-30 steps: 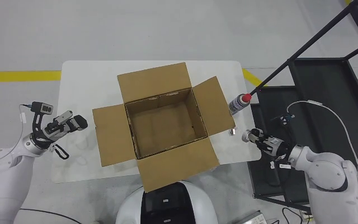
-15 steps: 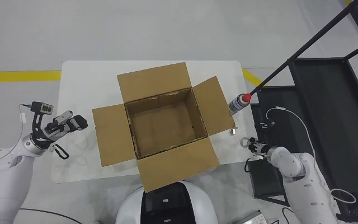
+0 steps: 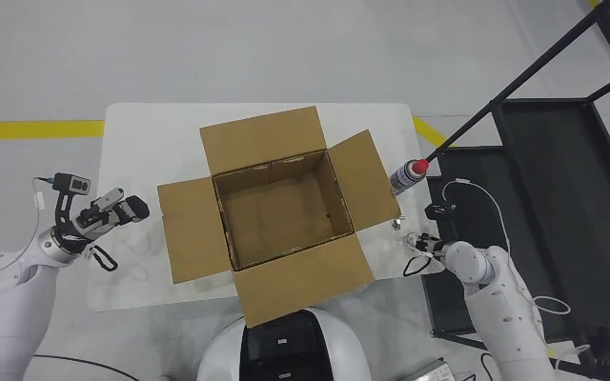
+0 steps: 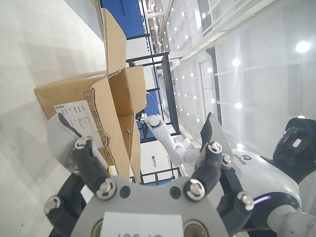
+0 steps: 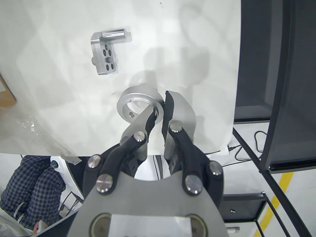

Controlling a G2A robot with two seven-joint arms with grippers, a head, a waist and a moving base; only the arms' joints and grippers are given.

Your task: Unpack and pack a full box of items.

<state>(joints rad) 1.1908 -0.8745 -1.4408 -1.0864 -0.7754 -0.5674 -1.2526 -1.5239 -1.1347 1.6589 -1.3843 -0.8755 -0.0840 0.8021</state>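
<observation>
The right arm has swung in from over the black metal rack [image 3: 543, 143]. The right pincer [image 5: 160, 109] now sits over the near right corner of the white tabletop [image 3: 143, 133], clamped on the wall of a silver metal ring [image 5: 124, 110] with one finger inside it. The brown cardboard box [image 3: 191, 229] stands open and empty mid-tabletop, so unpacking looks nearly done. A silver L-shaped bracket [image 5: 106, 51] lies near the ring, and a red-capped spray can [image 3: 410, 174] stands farther back. The left pincer [image 3: 119, 210] has not moved and is spread wide, empty, at the left edge. Around us the floor is grey, with a yellow line [image 3: 48, 128]
</observation>
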